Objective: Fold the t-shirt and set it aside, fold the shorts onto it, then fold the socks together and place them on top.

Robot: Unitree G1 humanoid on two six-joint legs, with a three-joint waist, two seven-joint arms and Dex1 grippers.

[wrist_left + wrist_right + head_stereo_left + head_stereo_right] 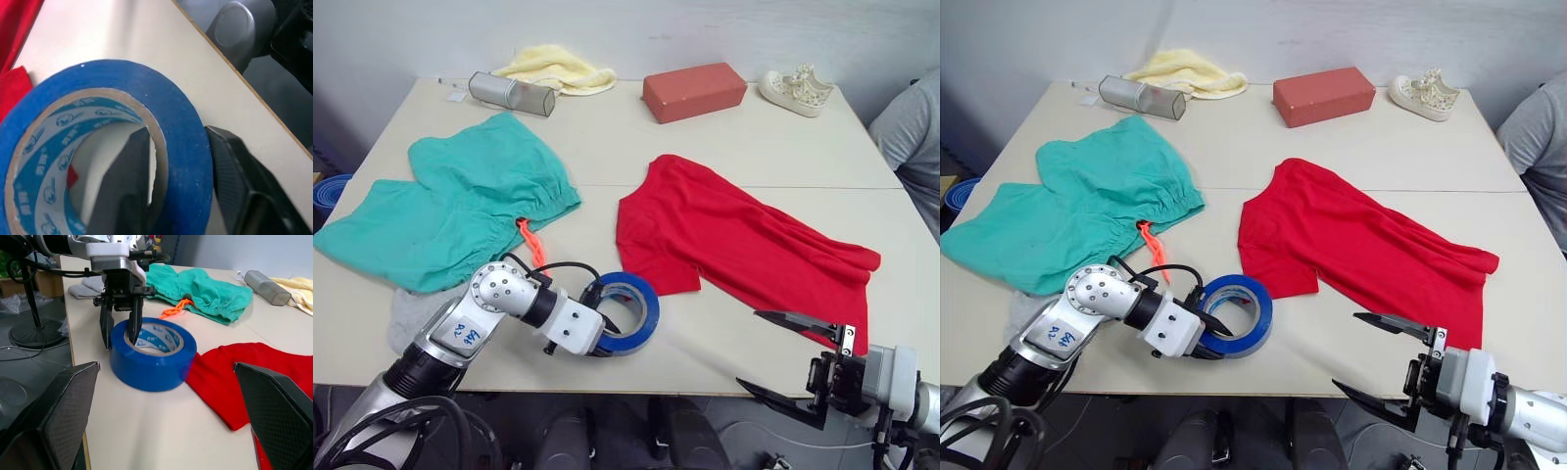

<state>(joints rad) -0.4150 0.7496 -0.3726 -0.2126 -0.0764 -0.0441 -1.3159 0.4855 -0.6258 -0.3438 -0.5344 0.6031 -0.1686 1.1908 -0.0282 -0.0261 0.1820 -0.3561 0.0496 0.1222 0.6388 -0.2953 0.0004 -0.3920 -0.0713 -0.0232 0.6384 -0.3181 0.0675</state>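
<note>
The red t-shirt (734, 245) lies crumpled and spread out at the table's right middle. At the left, the teal shorts (460, 206) lie flat, their orange drawstring (530, 242) pointing toward the front edge. Light grey socks (409, 315) peek out beside my left arm near the front left edge. My left gripper (597, 343) straddles the wall of a blue tape roll (631, 304), one finger inside the core and one outside, pressed against it. My right gripper (749, 348) hovers wide open off the table's front right edge, short of the t-shirt's hem.
Along the far edge sit a pale yellow cloth (556, 69), a grey case (512, 93), a red-brown block (693, 91) and a white sneaker (796, 90). A person's grey sleeve (911, 137) shows at the right side.
</note>
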